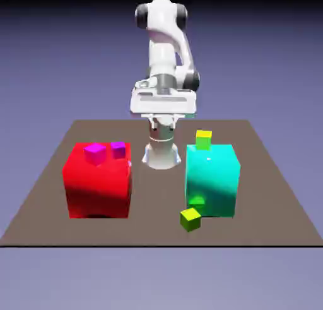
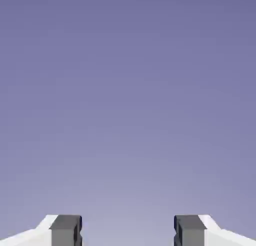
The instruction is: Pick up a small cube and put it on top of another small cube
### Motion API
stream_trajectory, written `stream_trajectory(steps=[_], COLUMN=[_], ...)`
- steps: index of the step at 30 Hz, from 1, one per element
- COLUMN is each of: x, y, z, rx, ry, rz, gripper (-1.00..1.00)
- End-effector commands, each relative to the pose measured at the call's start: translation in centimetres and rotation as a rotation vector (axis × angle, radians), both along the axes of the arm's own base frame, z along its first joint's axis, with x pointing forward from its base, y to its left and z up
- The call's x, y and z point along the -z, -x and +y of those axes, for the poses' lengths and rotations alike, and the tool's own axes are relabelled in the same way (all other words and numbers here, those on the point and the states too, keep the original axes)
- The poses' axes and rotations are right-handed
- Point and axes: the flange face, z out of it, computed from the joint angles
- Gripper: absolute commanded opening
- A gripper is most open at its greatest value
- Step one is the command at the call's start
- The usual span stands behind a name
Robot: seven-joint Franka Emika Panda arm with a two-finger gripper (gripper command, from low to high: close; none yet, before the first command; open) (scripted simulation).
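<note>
The small lime cube (image 1: pixel 190 219) lies on the table just in front of the big teal block (image 1: pixel 212 179), near the table's front edge. The bright yellow small cube (image 1: pixel 204 139) sits on top of that teal block, toward its back. My gripper (image 1: pixel 162 107) hangs high above the back of the table, well away from both cubes. In the hand view the gripper (image 2: pixel 128 232) is open, its two grey fingertips (image 2: pixel 66 231) stand apart, and only the blue-violet backdrop shows between them. Neither cube appears in the hand view.
A big red block (image 1: pixel 98 181) stands at the exterior view's left. A magenta small cube (image 1: pixel 94 153) and a purple small cube (image 1: pixel 118 149) rest on top of it. The robot's base (image 1: pixel 161 154) rises between the two big blocks at the back.
</note>
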Motion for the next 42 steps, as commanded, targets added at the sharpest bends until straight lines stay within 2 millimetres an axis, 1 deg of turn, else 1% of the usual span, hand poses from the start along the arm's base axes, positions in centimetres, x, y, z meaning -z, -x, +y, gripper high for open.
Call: stream_trajectory(steps=[1,5,9,13,17,22,27,28,31,32,33,34,37,38,40,42], x=[0.9,4.6,8.8,13.3,18.0,23.7,29.0,29.0,34.1,34.7,34.7,34.7,29.6,28.6,24.9,21.1], y=[-0.8,-3.5,-5.8,-7.5,-8.7,-9.6,-10.0,-10.0,-8.6,-8.4,-8.4,-8.4,-9.9,-10.8,-11.5,-11.6], z=[-0.2,-0.9,-1.3,-1.4,-1.1,-0.2,1.2,1.2,3.9,4.2,4.2,4.2,1.5,1.2,2.9,4.7], rx=[0.033,0.165,0.300,0.435,0.569,0.728,0.872,0.872,0.872,0.872,0.872,0.872,0.872,0.839,0.699,0.567], ry=[-0.027,-0.139,-0.253,-0.369,-0.487,-0.636,-0.785,-0.785,-0.786,-0.785,-0.785,-0.785,-0.786,-0.769,-0.690,-0.601], rz=[0.047,0.234,0.421,0.611,0.806,1.058,1.321,1.321,1.321,1.321,1.321,1.321,1.321,1.297,1.291,1.286], gripper=[0.00,0.00,0.00,0.00,0.00,0.00,0.00,0.00,0.00,0.00,-1.00,-1.00,-1.00,-1.00,-1.00,-1.00])
